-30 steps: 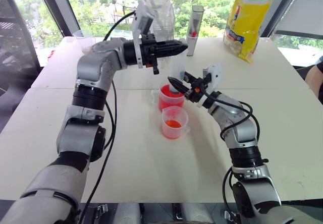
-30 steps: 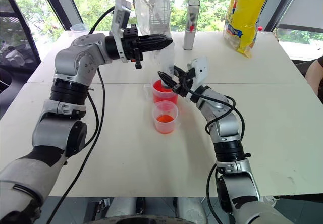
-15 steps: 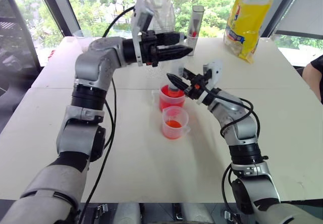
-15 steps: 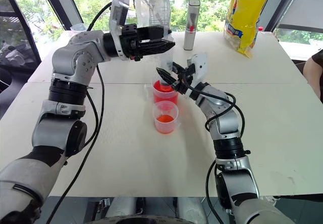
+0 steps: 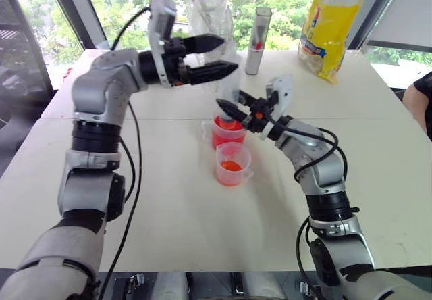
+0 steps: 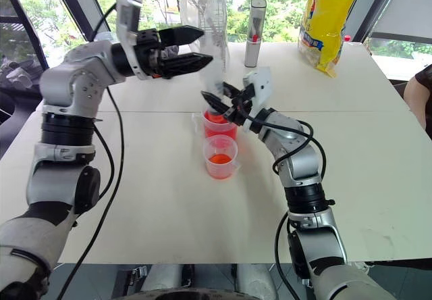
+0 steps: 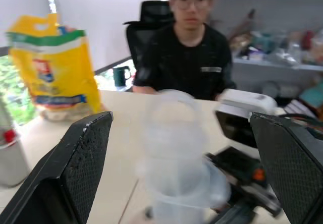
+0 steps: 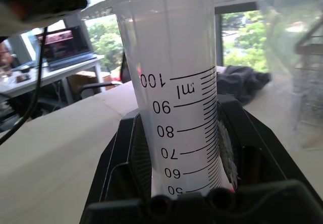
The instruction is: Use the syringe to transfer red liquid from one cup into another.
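Note:
The clear syringe (image 8: 176, 98) stands upright with its tip down in the larger cup (image 5: 228, 134), which holds red liquid (image 5: 228, 124). My right gripper (image 5: 229, 107) is shut on the syringe's barrel just above that cup. The smaller cup (image 5: 233, 166) stands right in front of it, with orange-red liquid (image 5: 231, 167) low down. My left gripper (image 5: 228, 53) is open, level, to the left of the syringe's top end. In the left wrist view the syringe (image 7: 174, 153) rises between the spread fingers (image 7: 75, 168), with none of them touching it.
At the back of the white table (image 5: 202, 219) are a silver tube (image 5: 260, 40), a yellow bag (image 5: 334, 23) and a clear plastic bag (image 5: 212, 6). A person (image 7: 194, 57) sits beyond the table's right side; their arm (image 5: 418, 101) shows at the edge.
My left gripper has opened and pulled back to the left, away from the syringe's top. The right gripper still holds the syringe over the larger cup.

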